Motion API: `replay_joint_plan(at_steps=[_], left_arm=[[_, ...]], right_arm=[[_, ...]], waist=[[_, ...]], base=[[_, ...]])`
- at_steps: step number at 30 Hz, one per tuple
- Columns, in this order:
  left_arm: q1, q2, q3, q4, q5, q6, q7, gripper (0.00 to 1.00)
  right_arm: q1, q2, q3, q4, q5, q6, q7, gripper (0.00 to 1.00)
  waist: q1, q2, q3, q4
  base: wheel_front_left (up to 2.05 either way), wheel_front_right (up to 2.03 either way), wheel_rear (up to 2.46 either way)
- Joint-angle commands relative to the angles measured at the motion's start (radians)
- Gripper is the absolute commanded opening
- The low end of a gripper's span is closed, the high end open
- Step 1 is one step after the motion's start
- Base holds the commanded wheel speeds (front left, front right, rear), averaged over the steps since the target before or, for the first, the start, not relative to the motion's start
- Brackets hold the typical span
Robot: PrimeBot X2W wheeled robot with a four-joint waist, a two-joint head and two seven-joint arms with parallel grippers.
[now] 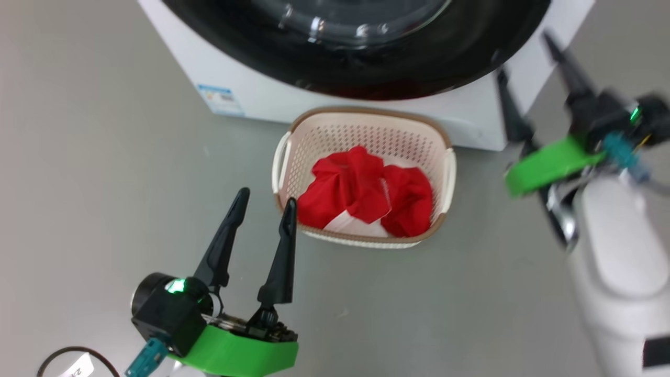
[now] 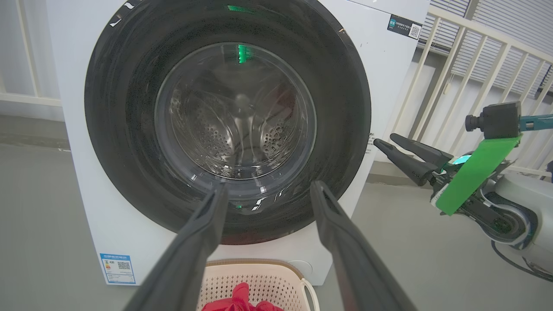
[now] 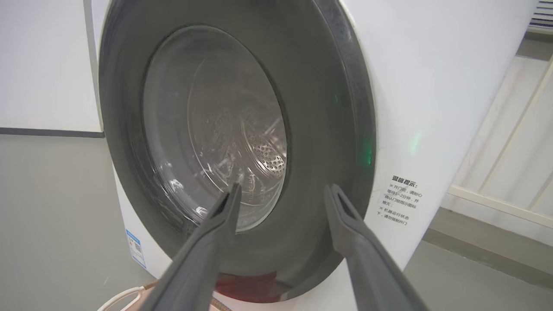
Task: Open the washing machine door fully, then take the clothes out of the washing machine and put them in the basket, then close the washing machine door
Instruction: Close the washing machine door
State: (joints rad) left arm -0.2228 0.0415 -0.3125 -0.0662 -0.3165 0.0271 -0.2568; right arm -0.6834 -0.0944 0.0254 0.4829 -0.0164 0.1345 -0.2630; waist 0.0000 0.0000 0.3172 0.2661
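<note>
Gaping empty, left pincer (image 1: 267,198) and right pincer (image 1: 523,55) hover over grey floor (image 1: 104,157) by the washing machine (image 1: 261,78)

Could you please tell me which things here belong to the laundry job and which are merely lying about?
Job in hand:
- washing machine
- washing machine door
- basket
- red clothes, lying in the basket

Just lying about:
- white railing beside the machine
</note>
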Motion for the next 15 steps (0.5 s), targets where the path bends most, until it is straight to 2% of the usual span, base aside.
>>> replay_joint_plan(at_steps=[1, 6, 15], left_arm=[[0.011, 0.009, 0.038, -0.017, 0.008, -0.001, -0.005, 1.0], [0.039, 0.009, 0.052, 0.0, 0.009, 0.002, -0.005, 1.0], [0.092, 0.01, 0.095, 0.044, 0.014, 0.001, -0.005, 1.0]], right_arm=[[0.038, 0.023, 0.03, -0.045, 0.011, -0.004, 0.001, 1.0], [0.195, 0.038, 0.056, -0.14, 0.048, -0.004, 0.001, 1.0], [0.404, 0.044, 0.032, -0.275, 0.087, -0.004, 0.001, 1.0]], waist=[[0.0, 0.0, -0.051, -0.048], [0.0, 0.0, -0.11, -0.1], [0.0, 0.0, -0.2, -0.19]], base=[[0.0, 0.0, 0.0], [0.0, 0.0, 0.0], [0.0, 0.0, 0.0]])
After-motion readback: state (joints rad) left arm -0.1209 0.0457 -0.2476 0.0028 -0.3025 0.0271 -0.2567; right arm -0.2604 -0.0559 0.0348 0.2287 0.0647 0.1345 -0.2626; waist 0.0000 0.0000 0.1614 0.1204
